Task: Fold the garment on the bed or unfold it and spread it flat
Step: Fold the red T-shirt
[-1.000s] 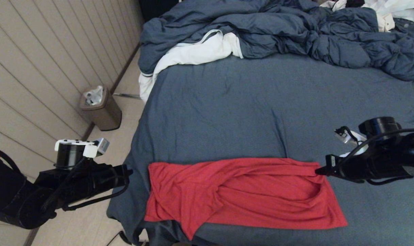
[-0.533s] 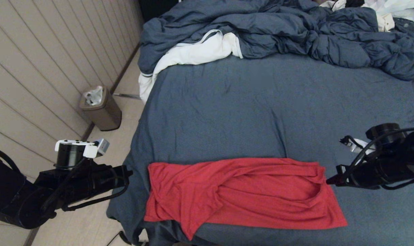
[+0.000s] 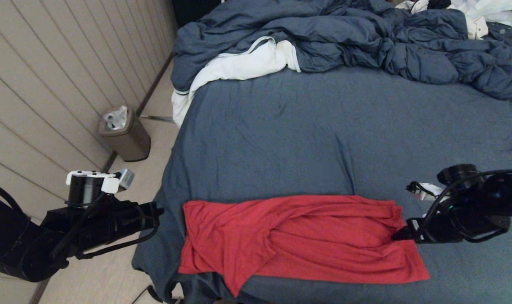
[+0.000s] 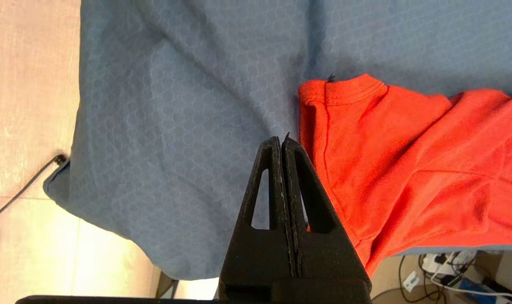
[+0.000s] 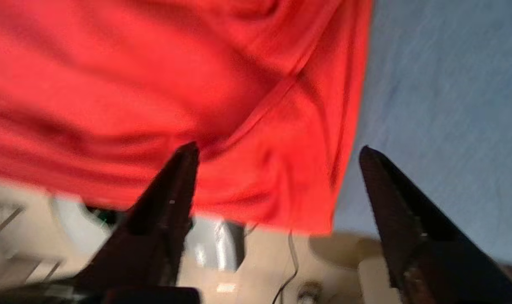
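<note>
The garment (image 3: 298,240), a red T-shirt, lies in a long rumpled band across the near part of the bed (image 3: 302,139), plain side up, with one flap hanging over the near edge. My right gripper (image 3: 397,235) hovers at the garment's right edge, open. In the right wrist view its fingers (image 5: 177,177) stand wide apart over the red cloth (image 5: 154,84), with nothing clamped between them (image 5: 277,147). My left gripper (image 3: 158,213) is shut and empty beside the bed's left edge. In the left wrist view its tip (image 4: 281,141) is just short of the garment's left end (image 4: 407,169).
A rumpled blue duvet (image 3: 365,38) is heaped across the far part of the bed, with a white cloth (image 3: 243,63) draped over the far left corner. A brown bin (image 3: 125,135) stands on the floor by the panelled wall to the left.
The right gripper has opened and let go of the garment's far right corner, then slid along the right edge towards me. The left arm has barely moved.
</note>
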Motion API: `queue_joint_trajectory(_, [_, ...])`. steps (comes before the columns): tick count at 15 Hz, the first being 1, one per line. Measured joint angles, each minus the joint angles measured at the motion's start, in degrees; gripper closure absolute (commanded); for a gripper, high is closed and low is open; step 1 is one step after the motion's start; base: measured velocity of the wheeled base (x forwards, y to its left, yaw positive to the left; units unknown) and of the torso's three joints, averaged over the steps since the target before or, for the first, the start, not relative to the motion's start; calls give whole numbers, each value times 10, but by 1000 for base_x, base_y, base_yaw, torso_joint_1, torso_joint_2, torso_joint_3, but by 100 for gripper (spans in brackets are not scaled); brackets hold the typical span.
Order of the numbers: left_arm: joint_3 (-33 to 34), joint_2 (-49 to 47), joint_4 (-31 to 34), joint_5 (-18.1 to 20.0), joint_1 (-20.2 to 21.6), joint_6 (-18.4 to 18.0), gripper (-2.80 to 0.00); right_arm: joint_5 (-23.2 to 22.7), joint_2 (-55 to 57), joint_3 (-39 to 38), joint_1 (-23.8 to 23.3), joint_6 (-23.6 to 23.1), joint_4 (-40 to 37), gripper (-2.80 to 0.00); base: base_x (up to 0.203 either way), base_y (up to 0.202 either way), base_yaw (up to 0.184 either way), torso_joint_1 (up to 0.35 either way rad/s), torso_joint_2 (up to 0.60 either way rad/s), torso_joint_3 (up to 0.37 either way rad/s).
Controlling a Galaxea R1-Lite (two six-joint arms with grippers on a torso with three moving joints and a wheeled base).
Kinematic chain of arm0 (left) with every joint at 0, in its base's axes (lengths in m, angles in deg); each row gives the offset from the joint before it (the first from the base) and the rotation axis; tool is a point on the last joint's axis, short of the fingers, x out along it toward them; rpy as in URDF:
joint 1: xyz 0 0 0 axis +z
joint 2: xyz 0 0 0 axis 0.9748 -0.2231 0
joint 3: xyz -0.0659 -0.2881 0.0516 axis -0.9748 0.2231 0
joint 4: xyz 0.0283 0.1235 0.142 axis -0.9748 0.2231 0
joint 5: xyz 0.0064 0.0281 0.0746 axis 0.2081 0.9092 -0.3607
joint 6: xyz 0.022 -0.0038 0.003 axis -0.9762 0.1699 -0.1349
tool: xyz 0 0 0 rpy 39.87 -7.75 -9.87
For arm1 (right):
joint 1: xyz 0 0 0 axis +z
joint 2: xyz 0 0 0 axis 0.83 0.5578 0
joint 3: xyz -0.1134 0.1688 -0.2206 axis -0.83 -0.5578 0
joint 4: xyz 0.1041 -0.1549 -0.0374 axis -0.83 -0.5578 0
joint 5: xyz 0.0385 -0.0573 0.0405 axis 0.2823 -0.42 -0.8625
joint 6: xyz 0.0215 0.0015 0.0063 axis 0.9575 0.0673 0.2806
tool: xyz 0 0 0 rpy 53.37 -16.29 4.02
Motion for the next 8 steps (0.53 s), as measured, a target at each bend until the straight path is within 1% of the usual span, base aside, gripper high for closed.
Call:
queue_joint_trajectory(3, [1,6,0,0,0,0,0,22,18,-26,21,4,69,-280,0,0,0,0,0,0])
queue_joint_trajectory(8, [4,16,0,1,0,0,0,31,43,-42,35,8,119,-280,0,0,0,0,0,0])
